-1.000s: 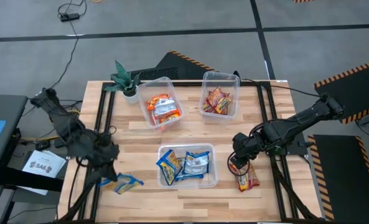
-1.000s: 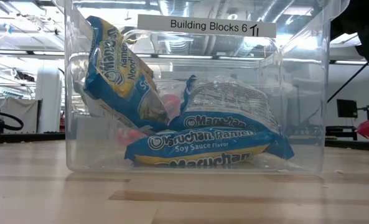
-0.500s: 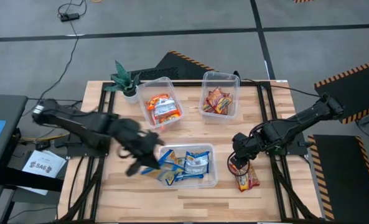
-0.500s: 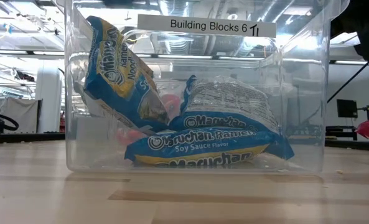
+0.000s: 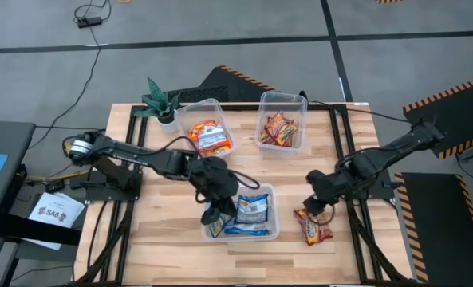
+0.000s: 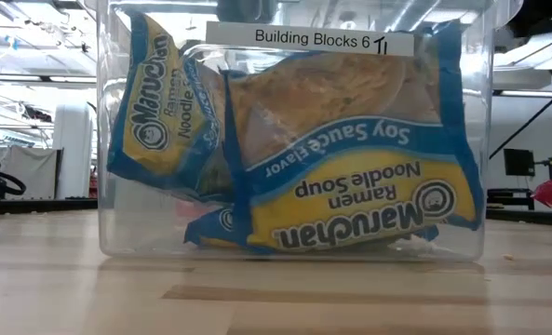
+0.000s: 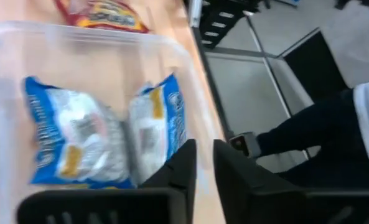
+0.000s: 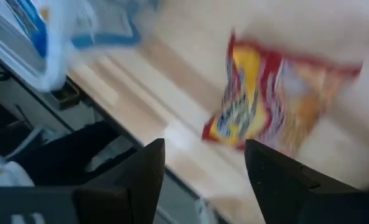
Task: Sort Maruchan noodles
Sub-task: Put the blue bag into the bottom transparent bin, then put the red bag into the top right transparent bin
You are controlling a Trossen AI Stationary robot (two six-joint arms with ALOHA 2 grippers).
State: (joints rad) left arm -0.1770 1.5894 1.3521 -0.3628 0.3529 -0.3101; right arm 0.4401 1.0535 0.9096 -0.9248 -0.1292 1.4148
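Note:
My left gripper [image 5: 217, 214] is above the left part of the near clear tub [image 5: 277, 217], fingers almost together [image 7: 204, 148]. A blue-white Maruchan packet [image 6: 359, 186] stands upside down on its long edge against the tub's near wall, with two more blue-white packets [image 5: 252, 209] behind it. My right gripper [image 5: 322, 205] hovers open [image 8: 204, 144] just above a red-orange packet [image 8: 271, 99] that lies flat on the table [image 5: 313, 226] to the right of the tub. My left gripper has let go of the standing blue-white packet and holds nothing, slanting from above and from the table's left. The packet stands upright, lower edge [image 6: 350, 244] on the tub's contents.
Two more clear tubs stand at the far side: the left one [image 5: 220, 106] holds orange-yellow packets, the right one [image 5: 282, 95] red-orange ones. A small green potted plant [image 5: 160, 104] stands at the far left corner. Bare wood lies left of and near the tub. A person's legs [image 7: 333, 143] show beyond the near edge.
My left arm swung fast from the table's near left corner toward the right, carrying the blue-white packet off the table and over to the near tub. That packet now stands against the near wall, and the packet at the tub's left has been pushed more upright. My right gripper shifted slightly toward the right edge.

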